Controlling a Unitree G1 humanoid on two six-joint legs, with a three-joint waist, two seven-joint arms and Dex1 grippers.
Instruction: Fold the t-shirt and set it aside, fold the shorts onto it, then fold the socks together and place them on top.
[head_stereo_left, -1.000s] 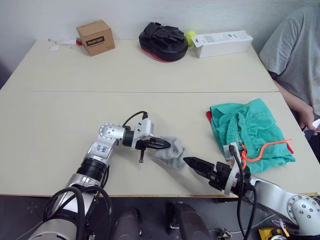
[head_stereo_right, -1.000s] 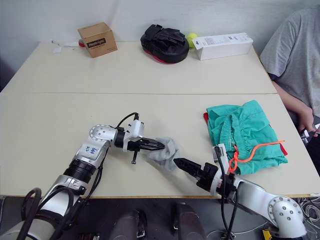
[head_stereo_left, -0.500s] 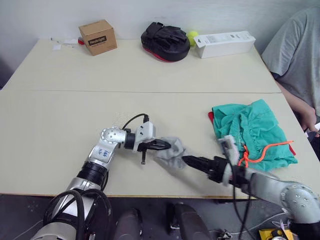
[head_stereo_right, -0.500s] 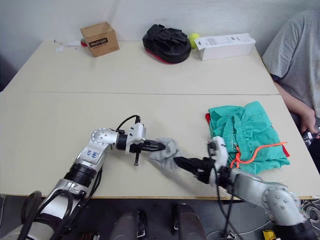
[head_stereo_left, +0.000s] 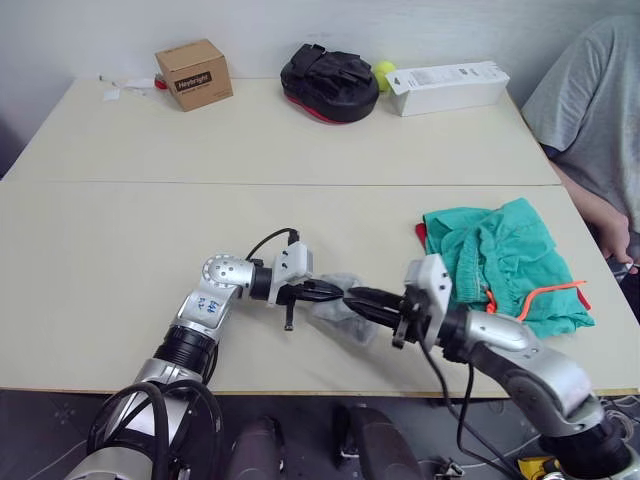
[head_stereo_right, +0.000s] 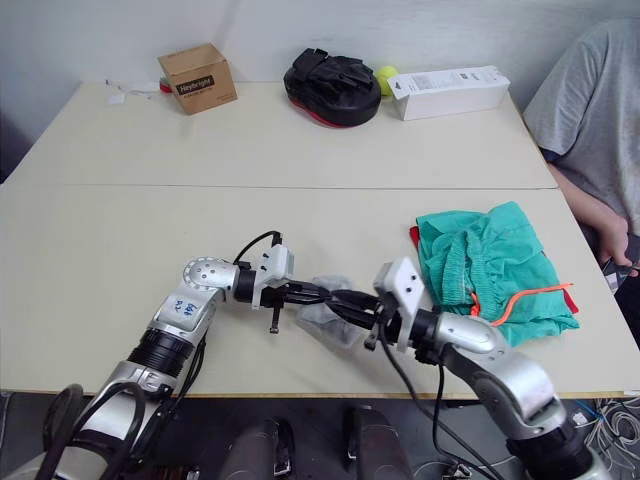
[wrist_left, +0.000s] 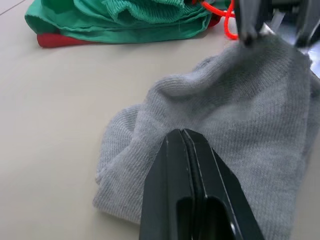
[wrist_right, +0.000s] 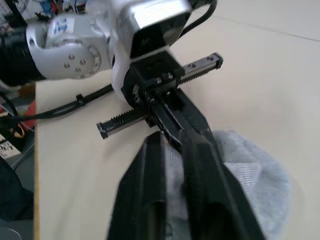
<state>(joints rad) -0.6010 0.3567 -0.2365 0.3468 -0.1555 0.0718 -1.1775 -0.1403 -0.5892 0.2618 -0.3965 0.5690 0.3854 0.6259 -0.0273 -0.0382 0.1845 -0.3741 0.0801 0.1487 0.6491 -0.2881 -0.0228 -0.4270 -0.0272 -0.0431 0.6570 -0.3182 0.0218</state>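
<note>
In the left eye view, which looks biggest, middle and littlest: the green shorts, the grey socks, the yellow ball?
1. The shorts, biggest.
2. The socks, partly hidden by the fingers.
3. The yellow ball, littlest, though it lies farther from the camera and is partly hidden.

Stereo head pair looking down over the table, wrist cameras close, both sharing the socks

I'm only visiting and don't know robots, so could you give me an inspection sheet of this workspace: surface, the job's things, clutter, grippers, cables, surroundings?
Surface: beige table, two tops joined by a seam.
Job's things: grey socks near the front edge; teal shorts lying on the red t-shirt, of which just edges show.
Clutter: cardboard box, black bag, yellow ball, white box along the far edge.
Grippers: left gripper shut on the socks; right gripper at the socks, state unclear.
Cables: black wires on both arms.
Surroundings: seated person, right.
</note>
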